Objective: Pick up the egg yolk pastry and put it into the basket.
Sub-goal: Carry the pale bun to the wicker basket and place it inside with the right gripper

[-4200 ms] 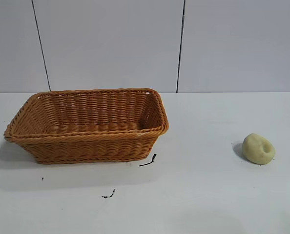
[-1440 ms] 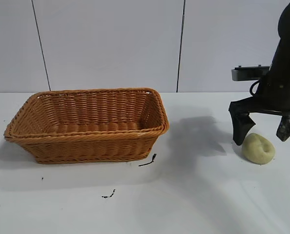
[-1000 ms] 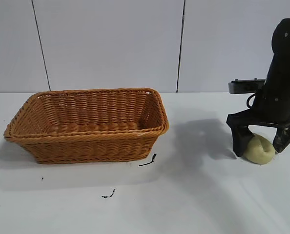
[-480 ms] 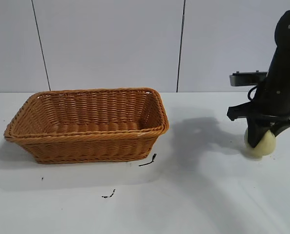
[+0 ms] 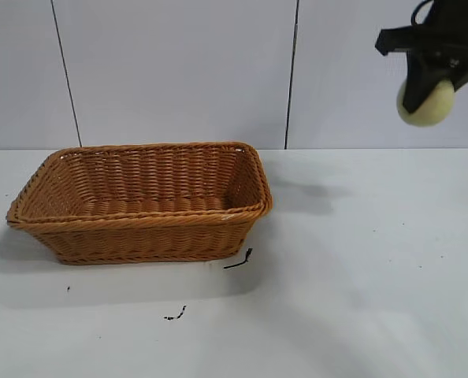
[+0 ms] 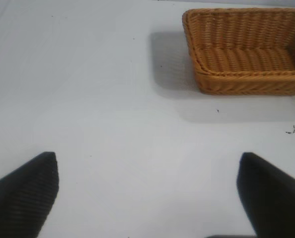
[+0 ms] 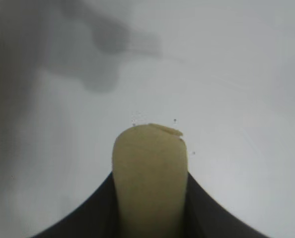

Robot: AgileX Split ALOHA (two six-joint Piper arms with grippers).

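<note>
My right gripper (image 5: 425, 96) is shut on the pale yellow egg yolk pastry (image 5: 428, 104) and holds it high above the table at the far right. In the right wrist view the pastry (image 7: 150, 173) sits squeezed between the two black fingers (image 7: 209, 213). The orange-brown wicker basket (image 5: 143, 220) stands on the table at the left, well away from the pastry; it also shows in the left wrist view (image 6: 247, 82). My left gripper (image 6: 147, 193) is open and empty above bare table and is out of the exterior view.
The white table (image 5: 352, 299) carries two small black marks (image 5: 239, 260) (image 5: 175, 315) in front of the basket. A grey panelled wall (image 5: 179, 71) stands behind the table.
My right gripper came down over the pastry, closed on it on the table, and has since lifted it high above the table.
</note>
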